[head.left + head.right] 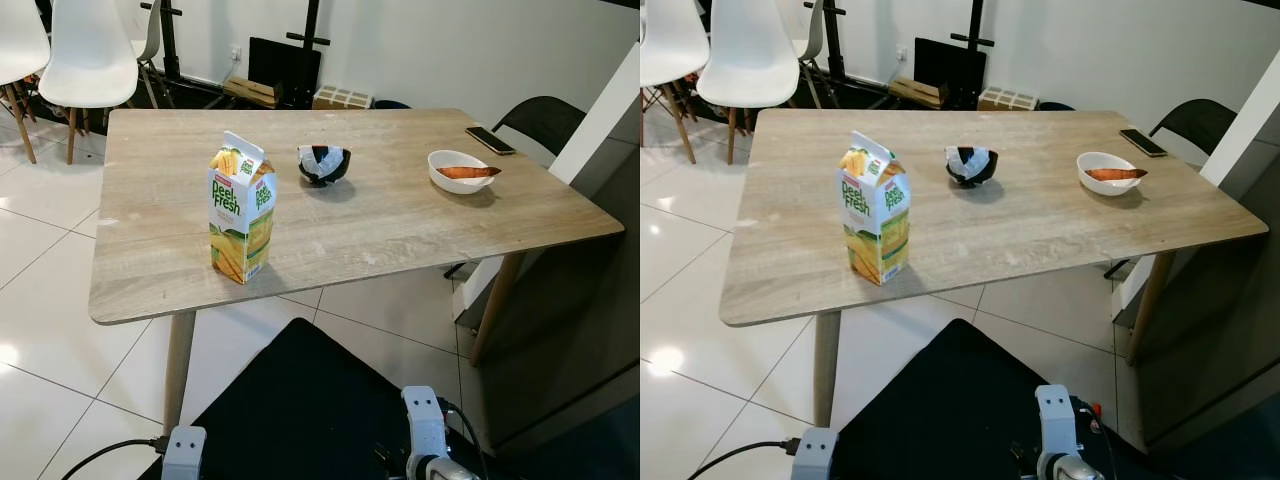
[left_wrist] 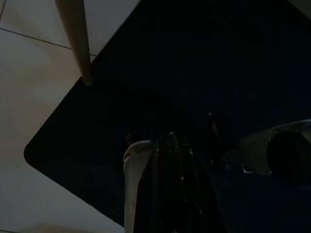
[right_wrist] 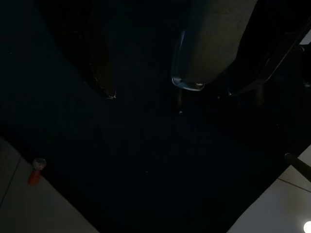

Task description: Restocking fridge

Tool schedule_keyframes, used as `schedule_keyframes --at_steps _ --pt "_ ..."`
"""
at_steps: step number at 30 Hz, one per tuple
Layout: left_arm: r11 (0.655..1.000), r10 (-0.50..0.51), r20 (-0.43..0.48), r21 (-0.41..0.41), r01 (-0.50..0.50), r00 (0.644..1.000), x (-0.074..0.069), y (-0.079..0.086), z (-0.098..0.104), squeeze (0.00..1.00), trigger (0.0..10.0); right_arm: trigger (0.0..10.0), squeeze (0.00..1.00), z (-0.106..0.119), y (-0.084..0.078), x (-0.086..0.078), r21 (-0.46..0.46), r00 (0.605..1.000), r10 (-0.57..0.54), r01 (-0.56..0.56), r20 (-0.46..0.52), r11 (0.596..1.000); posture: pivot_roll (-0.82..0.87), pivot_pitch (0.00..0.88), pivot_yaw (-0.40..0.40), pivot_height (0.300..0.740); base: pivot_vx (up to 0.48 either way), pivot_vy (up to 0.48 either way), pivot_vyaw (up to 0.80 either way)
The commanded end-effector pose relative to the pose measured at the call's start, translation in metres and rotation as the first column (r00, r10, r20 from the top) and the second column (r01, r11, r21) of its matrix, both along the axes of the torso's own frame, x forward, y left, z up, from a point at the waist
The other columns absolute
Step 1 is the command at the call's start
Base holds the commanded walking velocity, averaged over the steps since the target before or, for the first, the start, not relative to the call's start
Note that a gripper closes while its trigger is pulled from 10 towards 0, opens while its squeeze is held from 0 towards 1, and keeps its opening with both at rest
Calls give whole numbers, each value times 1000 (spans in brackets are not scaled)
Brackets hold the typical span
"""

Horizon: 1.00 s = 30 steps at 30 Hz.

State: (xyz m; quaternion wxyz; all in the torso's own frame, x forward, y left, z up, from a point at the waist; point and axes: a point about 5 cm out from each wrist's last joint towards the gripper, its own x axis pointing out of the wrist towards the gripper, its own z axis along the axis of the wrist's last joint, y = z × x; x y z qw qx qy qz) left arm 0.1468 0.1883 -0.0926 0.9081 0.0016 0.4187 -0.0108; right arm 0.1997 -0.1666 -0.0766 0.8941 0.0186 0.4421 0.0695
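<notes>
A yellow and green Peel Fresh juice carton [image 1: 241, 215] stands upright near the front left of the wooden table [image 1: 400, 235]. Behind it sits a black bowl [image 1: 324, 164] with crumpled white wrapping inside. A white bowl [image 1: 462, 170] holding an orange piece of food rests toward the right. Both arms hang idle below the table edge: the left arm [image 1: 183, 450] and the right arm [image 1: 425, 425]. In the dark right wrist view my right gripper [image 3: 170, 94] is open over a black mat, holding nothing. My left gripper [image 2: 171, 145] points down at the same mat.
A phone [image 1: 489, 140] lies at the table's far right corner. White chairs [image 1: 90, 50] stand at the back left and a dark chair [image 1: 540, 120] at the right. A black mat [image 1: 300, 400] lies on the tiled floor, with a table leg [image 2: 75, 39] beside it.
</notes>
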Motion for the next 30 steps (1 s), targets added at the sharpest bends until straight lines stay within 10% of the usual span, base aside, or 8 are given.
schedule_keyframes --at_steps 1,7,24,30 --pt "1000 -4 -18 -4 4 1000 -3 -3 -2 0 10000 10000 0 -1 -4 -2 -15 1000 -3 3 -12 1000 12 7 -133 740 0 0 0" --pt "1000 -22 -26 -9 22 999 -7 -25 -5 0 10000 10000 0 -1 -9 -3 -30 1000 -19 19 -9 999 -2 14 -114 740 0 0 0" --pt "999 -10 10 30 10 1000 15 -3 4 0 10000 10000 0 -4 -12 -9 -25 998 -52 51 -20 998 2 16 -95 740 0 0 0" --pt "999 -3 -5 33 3 1000 3 -6 0 0 10000 10000 0 -4 -10 -9 -27 999 -42 41 -21 999 12 23 -102 740 0 0 0"
